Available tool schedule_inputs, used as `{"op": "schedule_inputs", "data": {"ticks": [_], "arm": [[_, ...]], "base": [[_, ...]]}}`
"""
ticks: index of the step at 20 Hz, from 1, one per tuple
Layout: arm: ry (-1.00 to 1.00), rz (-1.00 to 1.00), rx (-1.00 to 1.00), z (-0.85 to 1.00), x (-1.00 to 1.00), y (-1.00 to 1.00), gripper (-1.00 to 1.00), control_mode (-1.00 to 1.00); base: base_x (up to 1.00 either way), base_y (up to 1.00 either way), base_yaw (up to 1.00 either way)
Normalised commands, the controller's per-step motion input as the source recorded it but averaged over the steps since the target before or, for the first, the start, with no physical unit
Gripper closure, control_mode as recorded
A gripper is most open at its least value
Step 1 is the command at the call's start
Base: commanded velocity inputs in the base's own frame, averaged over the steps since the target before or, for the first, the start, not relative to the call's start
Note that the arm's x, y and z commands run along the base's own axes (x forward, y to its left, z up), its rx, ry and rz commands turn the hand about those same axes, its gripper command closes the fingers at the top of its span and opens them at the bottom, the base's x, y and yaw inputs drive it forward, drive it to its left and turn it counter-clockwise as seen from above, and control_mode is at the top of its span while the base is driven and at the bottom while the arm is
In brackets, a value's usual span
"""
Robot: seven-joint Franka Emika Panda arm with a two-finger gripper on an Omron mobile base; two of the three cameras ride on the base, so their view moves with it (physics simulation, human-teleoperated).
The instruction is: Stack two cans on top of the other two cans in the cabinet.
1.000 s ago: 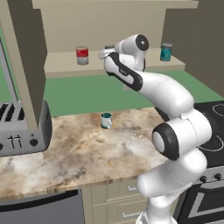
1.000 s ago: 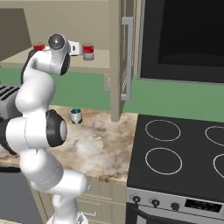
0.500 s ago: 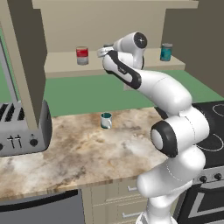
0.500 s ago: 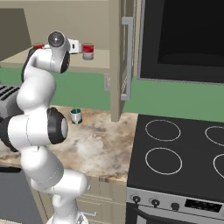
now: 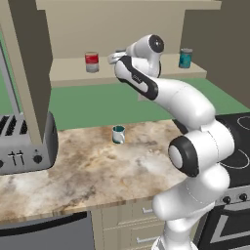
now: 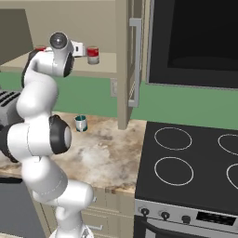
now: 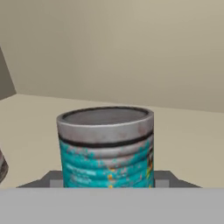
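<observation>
The teal can [image 7: 106,146] stands upright on the tan shelf [image 5: 73,78] of the cabinet [image 5: 117,24], close in front of the hand camera, with its grey lid and ribbed wall facing the lens. The gripper [image 5: 116,57] has shut on it around mid-height: the dark tips sit at either side of the wall well above its foot, so the hold looks to be across the width and near the middle. A tin like this is judged stiff and unlikely to dent under the jaws, moderately heavy if full, with a smooth painted label that could slip; the ribs and the metal rim should give some purchase. A grip near mid-height leaves about as much of the can below the fingers as above, so any tilt in the lift should swing it little, and the present hold seems square. From the left base view the arm reaches up and forward from the base, elbow bent high, forearm stretched into the cabinet and the hand roughly level, pointing at the back wall. A red can [image 5: 91,62] stands on the same shelf to the left of the hand, well apart from it, and another teal can [image 5: 185,57] stands to the right near the shelf end. In the right base view another red can [image 6: 93,55] shows just beyond the wrist. A mug [image 5: 118,134] sits on the counter [image 5: 88,171] below, beside the toaster [image 5: 24,146].
</observation>
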Motion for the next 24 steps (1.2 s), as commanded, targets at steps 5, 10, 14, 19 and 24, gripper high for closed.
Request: {"op": "schedule_inputs", "data": {"ticks": [5,10,14,19,24], "arm": [[-0.11,0.0,0.05,0.08,-0.41,0.0,1.0,-1.0],[-0.19,0.0,0.19,0.19,-0.53,0.01,1.0,-1.0],[-0.1,0.0,0.17,0.22,-0.34,0.07,1.0,-1.0],[0.0,0.0,0.03,0.43,-0.16,0.08,1.0,-1.0],[0.0,0.0,-0.01,0.44,-0.13,0.17,1.0,-1.0]], "base": [[0.0,0.0,0.0],[0.0,0.0,0.0],[0.0,0.0,0.0],[0.0,0.0,0.0],[0.0,0.0,0.0]]}}
